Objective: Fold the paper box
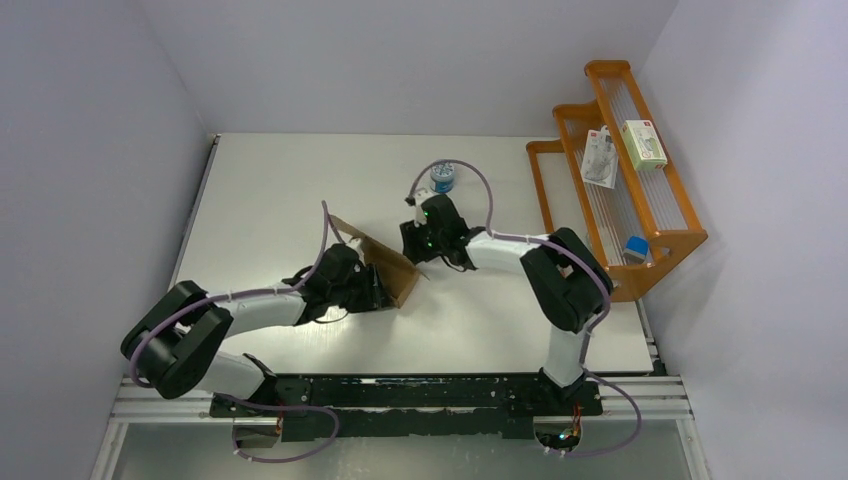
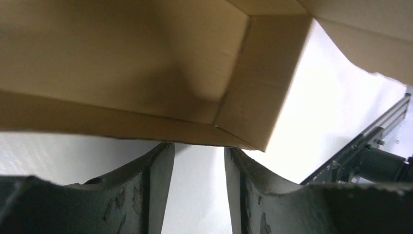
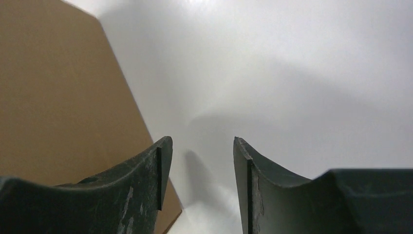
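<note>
- A white rectangular table [image 1: 260,200] carries everything, with both arm bases bolted along its near edge.
- An orange wooden stepped rack [image 1: 680,235] stands along the right edge of the table.
- The black-and-white left arm [image 1: 250,310] reaches in from the near left corner, and the black-and-white right arm [image 1: 560,270] bends in from the near right. The two meet near the middle of the surface.
- The plain brown cardboard paper box [image 1: 385,262] sits near the middle of the table between the two wrists. It is partly folded, with panels raised at an angle and meeting along creases.
- The left gripper [image 2: 198,151] has its jaws apart with bare table showing between them. The cardboard's lower edge crosses just beyond its fingertips [image 2: 160,165].
- The right gripper [image 3: 202,146] is also spread, with nothing between the jaws. A brown panel lies just beside its left finger.
- A small blue-and-white round tin [image 1: 443,178] stands toward the far edge, just behind the right wrist.
- A white-and-green printed carton [image 1: 645,143] and a white pouch [image 1: 598,158] lie on the rack's far steps. A small blue block [image 1: 634,248] is at its near end.
</note>
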You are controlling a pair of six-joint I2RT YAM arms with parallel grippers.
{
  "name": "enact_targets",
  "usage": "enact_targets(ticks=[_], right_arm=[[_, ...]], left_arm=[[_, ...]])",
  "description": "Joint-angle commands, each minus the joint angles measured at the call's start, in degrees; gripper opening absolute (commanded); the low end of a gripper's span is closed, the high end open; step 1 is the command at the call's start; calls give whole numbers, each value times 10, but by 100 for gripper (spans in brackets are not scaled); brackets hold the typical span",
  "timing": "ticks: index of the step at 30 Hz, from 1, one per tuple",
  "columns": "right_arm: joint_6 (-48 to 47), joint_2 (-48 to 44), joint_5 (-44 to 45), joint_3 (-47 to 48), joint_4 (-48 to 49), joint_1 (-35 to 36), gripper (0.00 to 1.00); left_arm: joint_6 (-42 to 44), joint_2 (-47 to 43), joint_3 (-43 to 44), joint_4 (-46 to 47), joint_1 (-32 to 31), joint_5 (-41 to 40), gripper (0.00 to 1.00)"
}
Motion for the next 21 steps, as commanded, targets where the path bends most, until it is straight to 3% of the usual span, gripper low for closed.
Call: enact_targets(ticks=[1, 5, 9, 17, 21], right_arm=[[-49, 47, -36, 81, -17, 19, 54], [-64, 58, -11, 124, -23, 0, 56], [-74, 24, 32, 122, -41, -19, 59], [-33, -112, 180, 41, -117, -27, 62], [-9, -206, 191, -27, -140, -27, 63]], left_arm=[[-42, -4, -40, 93, -18, 3, 50], [-36, -28, -41, 69, -19, -17, 54], [-10, -84, -32, -15, -19, -61, 61], [71, -198, 35, -232, -2, -133, 70], [118, -212, 91, -317, 18, -175, 75]])
